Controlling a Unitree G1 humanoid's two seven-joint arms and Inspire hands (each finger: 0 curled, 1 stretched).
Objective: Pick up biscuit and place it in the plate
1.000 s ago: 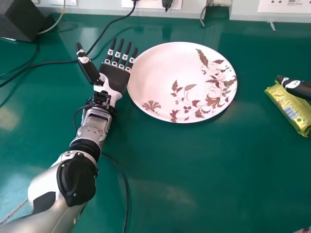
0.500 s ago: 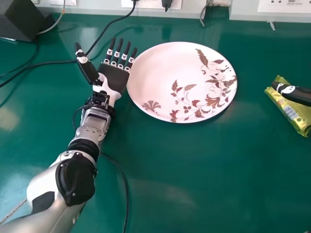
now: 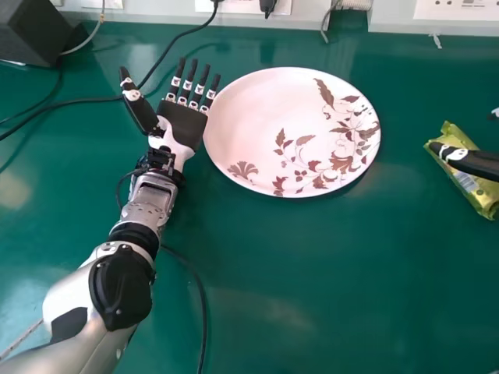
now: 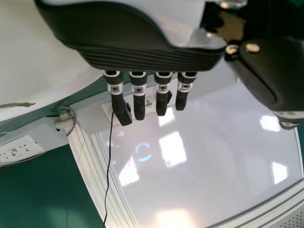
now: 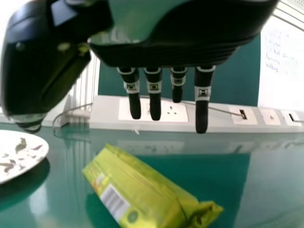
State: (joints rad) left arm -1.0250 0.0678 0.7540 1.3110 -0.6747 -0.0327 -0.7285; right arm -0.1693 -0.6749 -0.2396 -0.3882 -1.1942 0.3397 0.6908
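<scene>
Head view shows a green table (image 3: 273, 265) with a glossy top that carries soft pale reflections, and on it a round plate (image 3: 249, 109). Beyond the plate runs a pale wall panel (image 3: 171, 14) fitted with sockets (image 3: 456, 9); beyond it to the left sits a dark, angular box (image 3: 33, 31), and a thin black cable (image 3: 78, 101) snakes across the surface to the plate's left. The right wrist view adds a whiteboard (image 5: 285, 85) bearing handwriting. The plate is smooth and whitish pink, with brown leaves and flowers. To its right, well apart, lies the biscuit packet (image 3: 487, 201), a yellow-green, crinkled wrapper, oblong, with a barcode. Over the packet is the right hand (image 3: 468, 160), spread wide with straight fingers; whether it touches the wrapper cannot be told. Just beside the plate's left rim, the left hand (image 3: 183, 125), black and white, is spread wide too.
</scene>
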